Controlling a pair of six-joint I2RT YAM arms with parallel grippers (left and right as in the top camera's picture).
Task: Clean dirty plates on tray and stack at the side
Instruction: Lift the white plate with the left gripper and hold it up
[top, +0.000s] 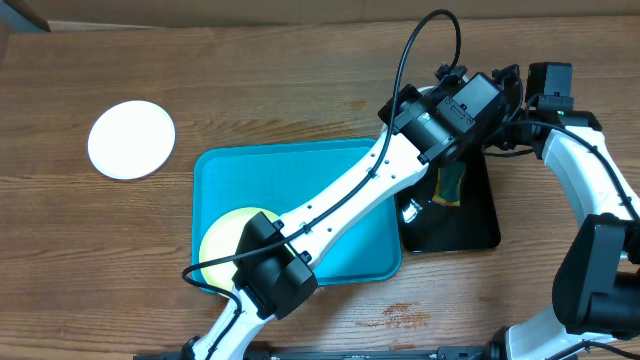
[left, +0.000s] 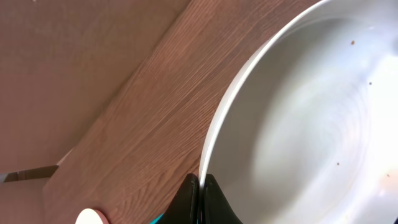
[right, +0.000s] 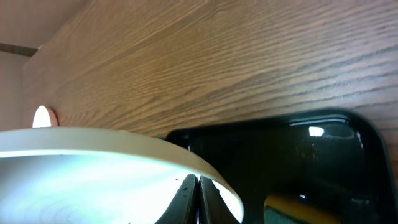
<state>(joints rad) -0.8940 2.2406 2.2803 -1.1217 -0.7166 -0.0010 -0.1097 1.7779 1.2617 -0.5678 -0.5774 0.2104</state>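
Note:
My left gripper (left: 200, 182) is shut on the rim of a white plate (left: 298, 124) with a few small dark specks and holds it in the air, tilted on edge. The same plate fills the lower left of the right wrist view (right: 93, 177). My right gripper (right: 198, 182) is shut, its tips at the plate's face near the rim; nothing shows between them. In the overhead view this plate is hidden under the left wrist. A pale yellow plate (top: 232, 232) lies in the turquoise tray (top: 340, 165), partly under the left arm. Another white plate (top: 131, 140) lies on the table at the left.
A glossy black tray (top: 470, 225) stands right of the turquoise tray, with a green and yellow sponge (top: 449, 185) in it. The sponge's yellow edge also shows in the right wrist view (right: 298, 208). The left arm crosses the turquoise tray diagonally.

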